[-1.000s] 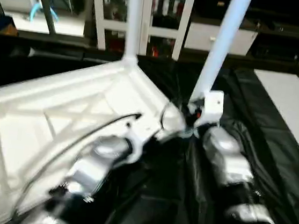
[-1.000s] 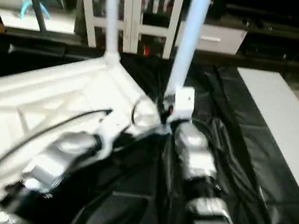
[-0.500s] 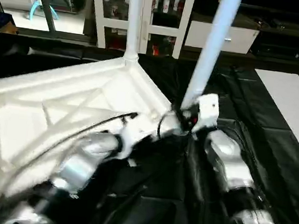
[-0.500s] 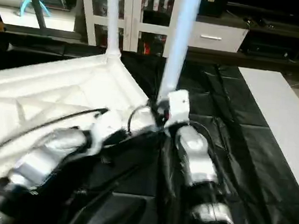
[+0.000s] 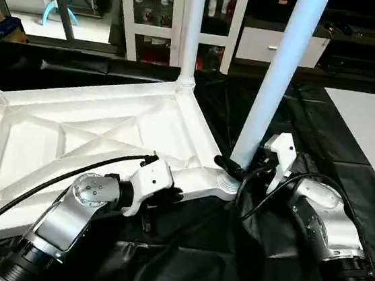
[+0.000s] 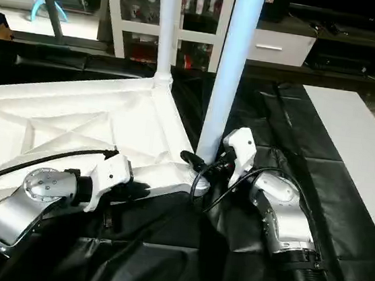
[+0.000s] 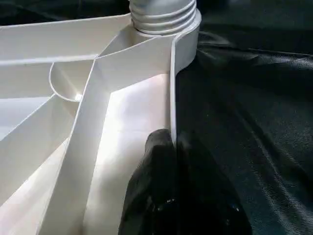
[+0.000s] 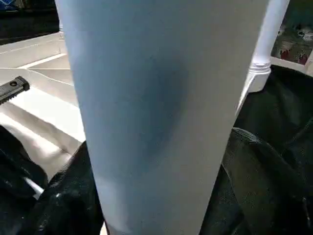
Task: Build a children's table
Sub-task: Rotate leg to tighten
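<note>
Pinching the near rim of the table top (image 5: 93,136) with my left gripper (image 7: 172,147), fingers closed tight on the thin edge wall. The top lies ribs-up on the black sheet (image 5: 323,136). My right gripper (image 5: 235,170) straddles the base of the near leg (image 5: 275,83) at its corner socket, fingers spread either side; actual contact unclear. Farther off, a second leg (image 5: 192,26) stands upright before the cabinet (image 5: 154,15).

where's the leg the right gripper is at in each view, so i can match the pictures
Left eye view: near leg rises right of centre from the near corner socket.
Right eye view: the same leg stands at centre.
Left wrist view: its ribbed base sits in the socket.
Right wrist view: its shaft is close up, centre.
Shared landmark: the far leg in the next corner.
</note>
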